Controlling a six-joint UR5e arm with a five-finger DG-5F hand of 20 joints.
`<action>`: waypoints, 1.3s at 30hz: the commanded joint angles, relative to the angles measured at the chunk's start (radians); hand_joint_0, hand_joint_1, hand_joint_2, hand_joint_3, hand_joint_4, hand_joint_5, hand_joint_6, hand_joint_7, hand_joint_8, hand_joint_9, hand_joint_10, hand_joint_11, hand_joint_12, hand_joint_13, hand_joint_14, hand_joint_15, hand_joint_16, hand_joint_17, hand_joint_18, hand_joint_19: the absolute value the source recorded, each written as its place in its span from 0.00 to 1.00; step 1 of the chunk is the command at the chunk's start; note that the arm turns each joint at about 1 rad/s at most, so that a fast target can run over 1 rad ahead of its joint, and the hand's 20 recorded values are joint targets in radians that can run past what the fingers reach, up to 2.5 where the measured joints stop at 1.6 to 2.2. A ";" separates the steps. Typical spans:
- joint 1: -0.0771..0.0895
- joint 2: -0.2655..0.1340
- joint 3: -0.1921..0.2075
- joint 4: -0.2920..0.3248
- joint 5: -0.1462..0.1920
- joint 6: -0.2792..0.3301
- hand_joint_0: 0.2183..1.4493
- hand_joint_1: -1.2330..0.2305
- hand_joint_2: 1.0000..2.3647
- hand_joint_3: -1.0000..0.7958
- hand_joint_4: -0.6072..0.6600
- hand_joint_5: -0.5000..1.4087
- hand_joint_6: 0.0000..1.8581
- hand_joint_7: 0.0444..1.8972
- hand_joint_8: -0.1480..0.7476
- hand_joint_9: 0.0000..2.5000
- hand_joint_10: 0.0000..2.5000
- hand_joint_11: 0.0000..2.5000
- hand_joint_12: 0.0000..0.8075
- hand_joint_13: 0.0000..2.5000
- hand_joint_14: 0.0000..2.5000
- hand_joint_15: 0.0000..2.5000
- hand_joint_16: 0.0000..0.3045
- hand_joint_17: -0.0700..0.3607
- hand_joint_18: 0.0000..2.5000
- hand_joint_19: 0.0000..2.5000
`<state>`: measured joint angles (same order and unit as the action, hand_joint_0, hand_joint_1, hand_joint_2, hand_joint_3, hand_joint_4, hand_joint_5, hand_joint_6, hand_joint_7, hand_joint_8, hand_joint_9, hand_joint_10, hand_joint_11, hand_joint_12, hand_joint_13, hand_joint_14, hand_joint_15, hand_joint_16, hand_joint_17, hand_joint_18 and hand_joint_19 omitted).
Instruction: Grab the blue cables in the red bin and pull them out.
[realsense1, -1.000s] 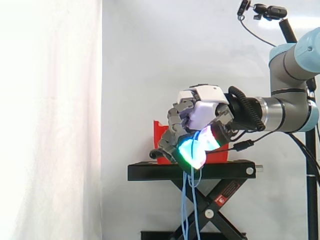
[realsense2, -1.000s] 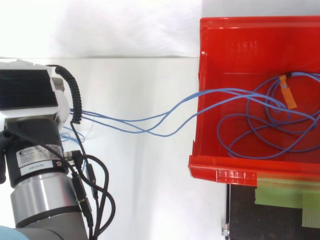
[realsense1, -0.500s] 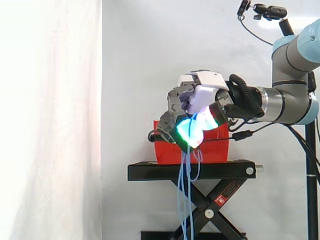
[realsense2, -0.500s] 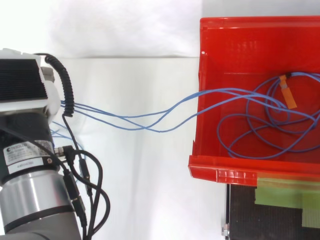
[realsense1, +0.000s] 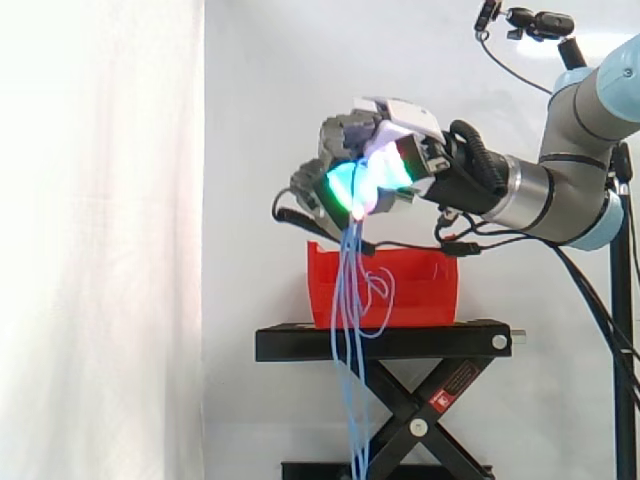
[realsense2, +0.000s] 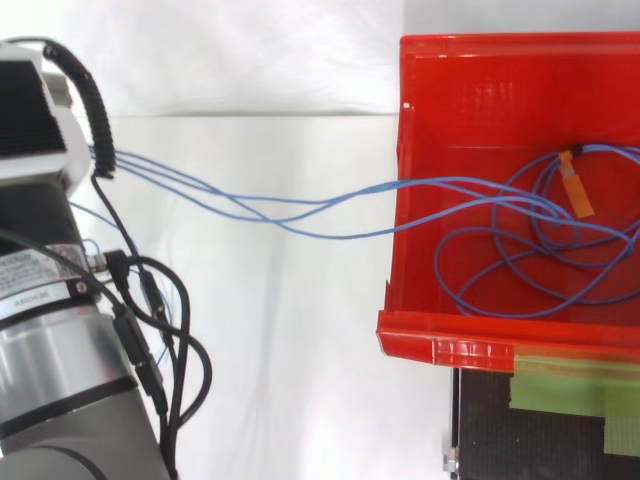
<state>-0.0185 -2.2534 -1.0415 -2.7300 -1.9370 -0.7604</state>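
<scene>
Blue cables (realsense2: 440, 181) in curled hand (realsense1: 392, 122)

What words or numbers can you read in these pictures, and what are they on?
Nothing can be read for sure.
The sticker on the black stand: too small to read.
The label on the arm: print too blurred to read.
The raised marks on the red bin: too faint to read.
The orange tag on the blue cables: no print that I can make out.

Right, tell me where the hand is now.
In the side view the hand is above the left part of the bin, shut on the cables, which hang from it down past the stand.
</scene>
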 joint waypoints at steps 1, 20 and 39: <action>0.000 0.000 -0.002 0.108 0.004 -0.010 0.59 0.20 0.00 0.00 0.58 0.49 0.69 0.15 0.47 0.33 0.00 0.49 0.38 0.36 0.78 0.42 0.15 0.40 0.38 0.49; 0.008 0.000 -0.087 0.081 0.090 0.303 0.59 0.21 0.00 0.00 0.58 0.49 0.69 0.15 0.46 0.35 0.00 0.54 0.38 0.36 0.84 0.40 0.15 0.39 0.39 0.49; 0.031 -0.002 -0.103 -0.113 0.171 0.527 0.58 0.21 0.00 0.00 0.58 0.50 0.67 0.16 0.46 0.36 0.00 0.56 0.37 0.36 0.85 0.40 0.14 0.39 0.39 0.49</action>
<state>0.0079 -2.2542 -1.1420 -2.8025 -1.7744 -0.2757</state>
